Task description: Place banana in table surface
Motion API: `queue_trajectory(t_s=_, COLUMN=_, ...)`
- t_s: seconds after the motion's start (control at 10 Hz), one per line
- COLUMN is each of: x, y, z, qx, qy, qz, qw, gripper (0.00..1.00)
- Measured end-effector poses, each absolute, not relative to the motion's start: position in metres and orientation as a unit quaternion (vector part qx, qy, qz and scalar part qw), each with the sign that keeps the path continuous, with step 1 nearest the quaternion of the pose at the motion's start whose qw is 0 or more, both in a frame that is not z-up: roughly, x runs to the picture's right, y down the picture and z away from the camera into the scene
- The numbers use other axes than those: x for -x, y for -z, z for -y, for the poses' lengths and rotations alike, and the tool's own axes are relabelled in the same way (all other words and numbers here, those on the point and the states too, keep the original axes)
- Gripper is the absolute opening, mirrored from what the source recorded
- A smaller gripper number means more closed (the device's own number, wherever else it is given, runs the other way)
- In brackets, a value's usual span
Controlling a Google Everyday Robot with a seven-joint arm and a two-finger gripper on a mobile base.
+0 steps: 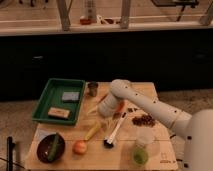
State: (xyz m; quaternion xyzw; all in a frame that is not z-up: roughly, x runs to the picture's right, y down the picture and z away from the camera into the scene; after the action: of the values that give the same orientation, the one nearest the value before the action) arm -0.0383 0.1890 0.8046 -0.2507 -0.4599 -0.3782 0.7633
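Banana (93, 131) lay on the table surface (150, 95), just below-left of the gripper (106, 113) | whether the gripper was spread or pinched could not be told | orange fruit (79, 147) lower left | green tray (46, 98) to the left | black-tipped brush (115, 132) just right of the banana

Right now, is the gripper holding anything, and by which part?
Cannot be told: the gripper is low over the table surface, just above the banana, its tip hidden.
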Motion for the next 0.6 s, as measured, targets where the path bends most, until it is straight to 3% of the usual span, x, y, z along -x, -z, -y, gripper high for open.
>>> queue_trajectory(t_s=0.6, x=0.0375, y=-0.8047, z=-0.1902, qx=0.252, qy=0.378, qz=0.46, qw=0.763, gripper=0.8)
